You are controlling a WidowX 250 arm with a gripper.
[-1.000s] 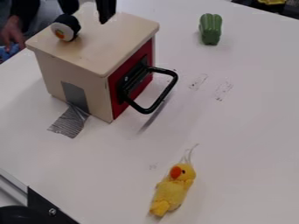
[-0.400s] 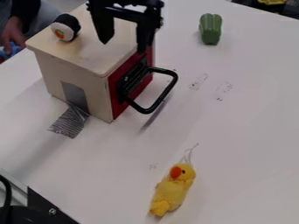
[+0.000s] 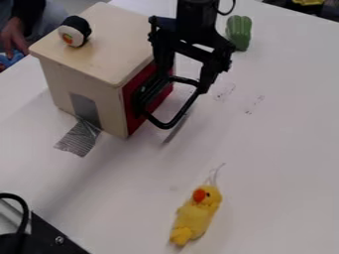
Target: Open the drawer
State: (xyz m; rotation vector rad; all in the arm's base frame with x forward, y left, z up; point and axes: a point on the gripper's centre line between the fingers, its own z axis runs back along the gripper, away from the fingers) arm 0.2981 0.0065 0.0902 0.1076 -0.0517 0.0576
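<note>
The black gripper [image 3: 182, 82] hangs at the upper middle, just right of the wooden box, over the far part of the drawer's handle. Its two fingers are spread apart, one by the red front and one at the outer side of the handle. The red drawer front [image 3: 131, 126] is on the box's right side and looks closed. A black loop handle [image 3: 162, 124] sticks out from it to the right. Whether the fingers touch the handle I cannot tell.
The wooden box [image 3: 99, 59] stands at the upper left, a sushi toy [image 3: 74, 31] on top and grey tape [image 3: 79, 139] at its base. A green pepper toy [image 3: 238, 32] lies behind the gripper; a yellow duck [image 3: 197, 216] lies at the front.
The gripper has come from above the box top, moving right and toward the camera, to the drawer handle. The box, its drawer and the toys stand as before.
</note>
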